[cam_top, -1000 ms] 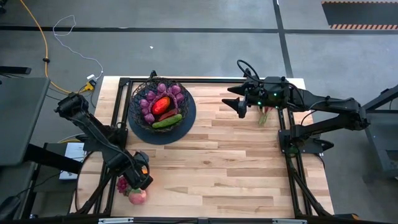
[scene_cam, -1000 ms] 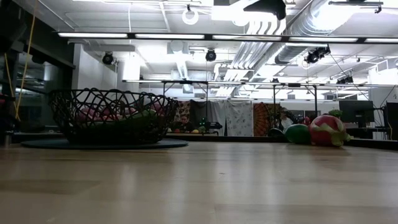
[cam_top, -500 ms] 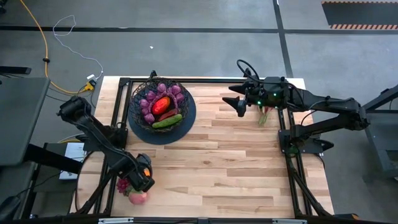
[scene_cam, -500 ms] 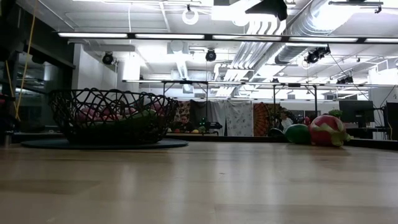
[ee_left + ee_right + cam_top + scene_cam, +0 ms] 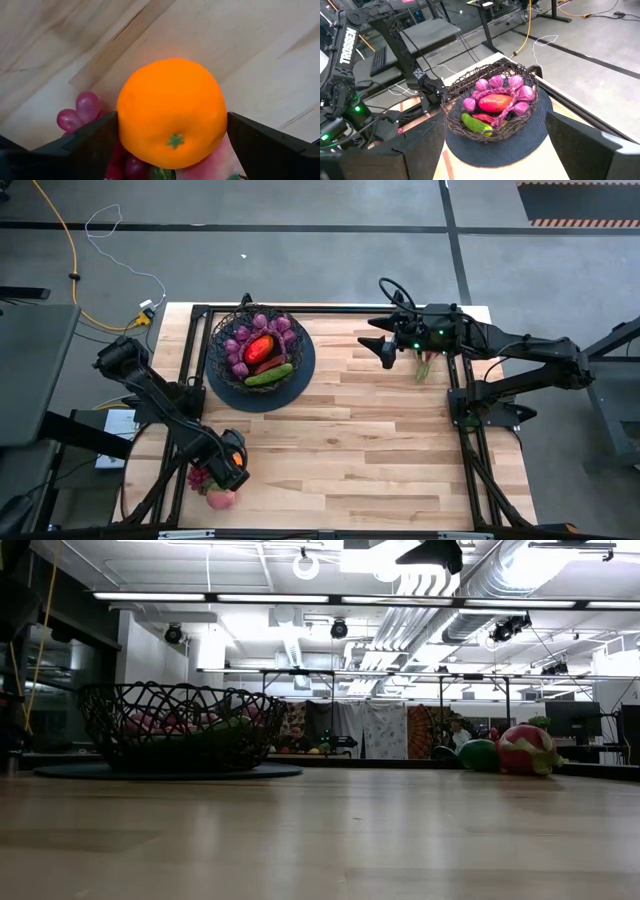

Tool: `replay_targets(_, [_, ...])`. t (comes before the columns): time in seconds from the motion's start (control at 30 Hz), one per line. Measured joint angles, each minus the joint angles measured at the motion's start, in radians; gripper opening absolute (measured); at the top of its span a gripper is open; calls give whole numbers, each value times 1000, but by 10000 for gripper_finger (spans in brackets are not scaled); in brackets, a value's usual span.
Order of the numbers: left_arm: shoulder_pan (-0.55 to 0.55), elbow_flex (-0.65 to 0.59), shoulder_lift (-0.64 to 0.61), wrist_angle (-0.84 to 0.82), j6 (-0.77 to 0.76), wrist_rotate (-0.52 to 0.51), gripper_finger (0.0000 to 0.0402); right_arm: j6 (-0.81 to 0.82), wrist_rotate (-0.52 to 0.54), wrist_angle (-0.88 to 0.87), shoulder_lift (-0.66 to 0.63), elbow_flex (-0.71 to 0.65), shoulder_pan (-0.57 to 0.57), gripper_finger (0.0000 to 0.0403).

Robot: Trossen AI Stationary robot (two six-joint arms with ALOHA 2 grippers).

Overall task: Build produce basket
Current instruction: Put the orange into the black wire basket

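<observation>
The left gripper (image 5: 172,145) is clamped on an orange (image 5: 171,112), above a grape bunch (image 5: 80,112) on the table (image 5: 380,440). The right gripper (image 5: 492,145) hangs with fingers apart, the filled basket (image 5: 492,107) ahead of it.

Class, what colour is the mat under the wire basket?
Dark navy blue mat, clearest in the right wrist view beneath the basket.

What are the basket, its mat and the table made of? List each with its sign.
Basket: looks like black wire, matte; open woven loops let the produce show through.
Mat: seems woven dark cord or fabric; fine ribbed texture, no shine.
Table: light wood, likely butcher-block; joined strips with visible grain, low sheen.
</observation>
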Motion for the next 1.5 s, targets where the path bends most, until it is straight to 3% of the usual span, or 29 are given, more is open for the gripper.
replay_targets(0.33, [58, -7, -53, -14, 71, -13, 314, -22, 0, -2, 0, 0, 0, 330])
replay_targets(0.53, [146, -1, -201, -17, 225, -14, 311, -22, 0, -3, 0, 0, 0, 330])
replay_targets(0.63, [210, 29, -327, -14, 323, -69, 311, -22, 0, -3, 0, 0, 0, 330])
replay_targets(0.77, [320, 93, -496, -6, 496, -219, 310, -10, 0, -3, 0, 0, 0, 330])
replay_targets(0.9, [460, 164, -617, 43, 785, -372, 310, 8, 0, 4, 0, 0, 0, 330])
replay_targets(1.1, [673, 194, -731, 289, 1270, -480, 310, 4, 0, 75, 0, 0, 0, 330])
replay_targets(1.27, [808, 194, -753, 460, 1505, -454, 310, -51, -18, 151, 0, 0, 0, 330])
replay_targets(1.5, [908, 194, -719, 515, 1540, -296, 310, -174, -38, 166, 0, 0, 1, 330])
